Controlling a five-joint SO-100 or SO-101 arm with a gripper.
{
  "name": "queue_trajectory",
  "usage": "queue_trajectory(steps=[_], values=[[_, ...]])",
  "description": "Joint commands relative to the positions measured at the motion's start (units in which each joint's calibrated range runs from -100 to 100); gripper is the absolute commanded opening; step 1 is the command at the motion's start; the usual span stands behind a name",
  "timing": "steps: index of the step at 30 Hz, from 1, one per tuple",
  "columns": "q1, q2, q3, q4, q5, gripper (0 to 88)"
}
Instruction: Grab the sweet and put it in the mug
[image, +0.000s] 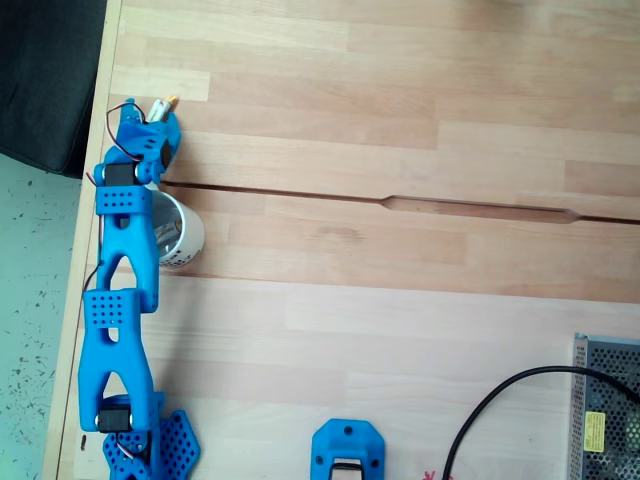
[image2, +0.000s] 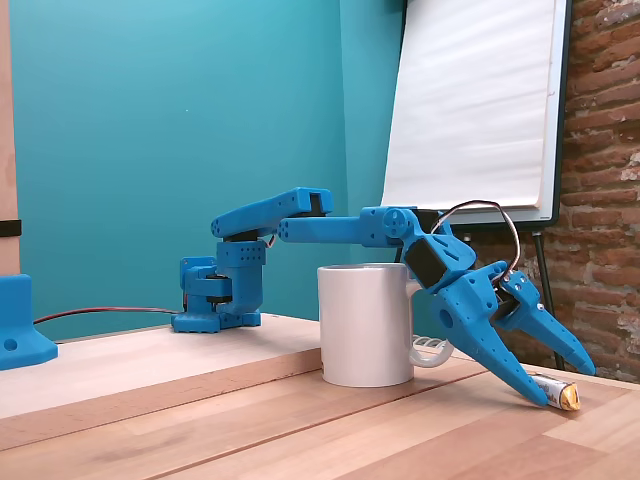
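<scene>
While the spread gripper (image2: 560, 385) straddles the sweet (image2: 556, 391) right of the mug (image2: 365, 325), its light, crinkly wrapper looks slippery; pinch the middle.

A: Both fixed views are bright and evenly lit, with soft daylight-like light and no harsh glare.

B: Shadows?

A: Faint ones under the mug (image2: 365, 325) and the end effector (image2: 557, 385). The top-down picture looks slightly washed out and soft, without edge distortion.
</scene>
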Motion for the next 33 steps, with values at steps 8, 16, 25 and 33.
queue_trajectory(steps=[8,16,25,33], values=[[1.5,-1.4,-3.6,-1.1,0.1,26.7],[1.5,-1.2,-3.5,-1.1,0.2,14.7],[1.5,-1.1,-3.5,-1.1,0.2,6.8],[1.6,-1.1,-3.5,-1.1,0.1,5.5]])
